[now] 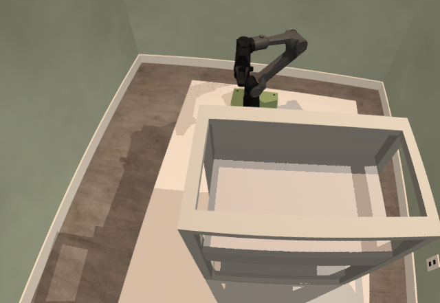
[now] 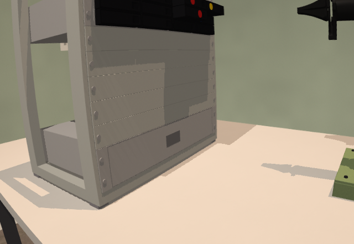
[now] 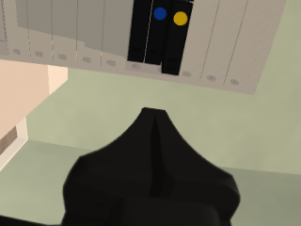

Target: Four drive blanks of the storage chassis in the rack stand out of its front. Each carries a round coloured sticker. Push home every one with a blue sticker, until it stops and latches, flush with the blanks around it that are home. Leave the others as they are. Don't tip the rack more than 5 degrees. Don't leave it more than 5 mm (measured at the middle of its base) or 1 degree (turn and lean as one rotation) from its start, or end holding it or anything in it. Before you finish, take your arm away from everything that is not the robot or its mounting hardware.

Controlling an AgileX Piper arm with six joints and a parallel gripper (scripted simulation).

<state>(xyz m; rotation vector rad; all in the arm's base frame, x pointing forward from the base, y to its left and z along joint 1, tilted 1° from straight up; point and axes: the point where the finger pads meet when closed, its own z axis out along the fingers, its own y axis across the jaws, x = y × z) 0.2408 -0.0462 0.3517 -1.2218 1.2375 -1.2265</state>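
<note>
The grey rack [image 2: 77, 92] [image 1: 302, 115] [image 3: 235, 42] stands on the table, with the black storage chassis [image 2: 128, 4] in its upper part. At the chassis's right end several blanks stand out. Two carry red stickers [image 2: 192, 0] [image 2: 199, 14]. One carries a yellow sticker [image 2: 211, 6] [image 3: 181, 18] and stands out farthest. The blank with the blue sticker [image 3: 160, 13] shows only in the wrist view, right beside the yellow one. My gripper [image 2: 298, 9] [image 3: 151, 123] is shut and empty. It hangs in the air well in front of the chassis, at about its height, with the tip pointing at it.
The arm [image 1: 280, 58] rises from a green base plate [image 2: 345, 175] [image 1: 268, 99] at the table's far end. The pale table [image 2: 228, 192] [image 1: 159, 257] lies between base and rack. Grey blanking panels [image 2: 148, 92] fill the rack front below the chassis.
</note>
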